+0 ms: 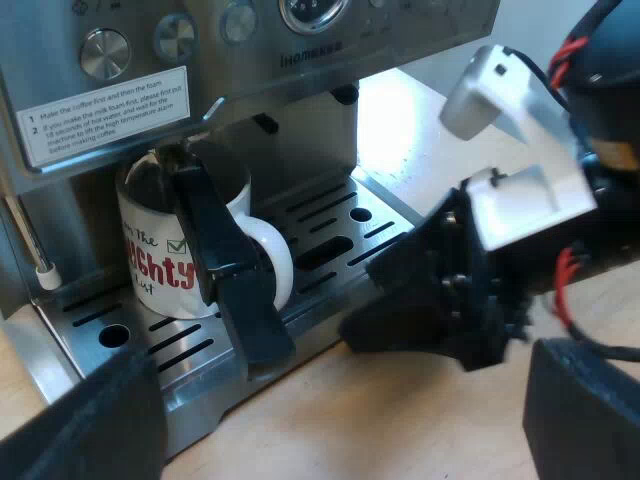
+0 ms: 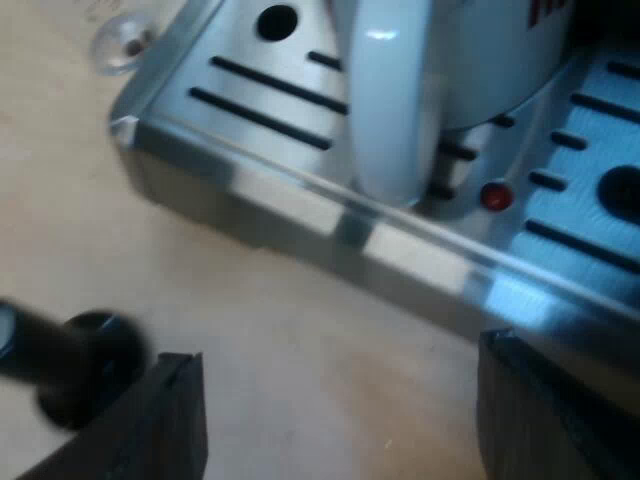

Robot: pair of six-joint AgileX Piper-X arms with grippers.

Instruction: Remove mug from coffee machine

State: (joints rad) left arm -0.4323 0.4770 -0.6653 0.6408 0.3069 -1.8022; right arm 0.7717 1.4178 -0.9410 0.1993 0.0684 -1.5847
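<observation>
A white mug with red lettering stands on the espresso machine's drip tray, under the brew head. A dark holder handle slants down across the mug's near side. My left gripper is open, hanging back over the wooden table short of the tray. My right gripper is low at the tray's edge, near the mug's handle. In the right wrist view the mug's white handle is close ahead over the tray, and the right gripper is open with nothing between its fingers.
The machine's steel front with knobs and an instruction label overhangs the mug. A thin steam wand hangs by the tray. A small red dot sits on the tray. A dark round-ended object and a clear round thing lie on the table.
</observation>
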